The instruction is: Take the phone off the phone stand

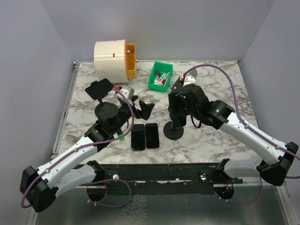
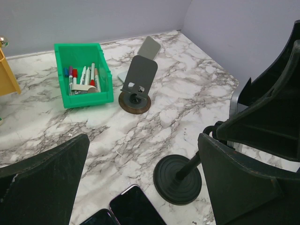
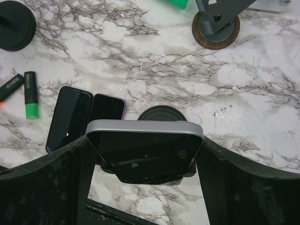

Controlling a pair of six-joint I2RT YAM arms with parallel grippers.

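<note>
Phone (image 3: pixel 140 152) is seen still seated on the phone stand (image 1: pixel 173 131), screen dark, tilted back on the cradle. The stand's round base is placed mid-worktop, toward the near edge.

Right claw (image 3: pixel 144 140) is spread wide and straddles the phone; fingers (image 3: pixel 44 183) are set right at both side edges. Whether contact is actually made cannot be told.

Left claw (image 1: pixel 143 108) is held fully wide and empty, above the worktop (image 1: pixel 211 140) just left of the stand.

Two spare phones (image 1: pixel 145 136) are laid flat side by side, just left of the stand base, close to the near edge. A green highlighter (image 3: pixel 31 96) is seen near them.

A green bin (image 2: pixel 83 77) of markers is placed toward the far edge, with a grey stand (image 2: pixel 138 79) just beside it. A white-and-yellow drum (image 1: pixel 115 58) is parked at the far left corner.
</note>
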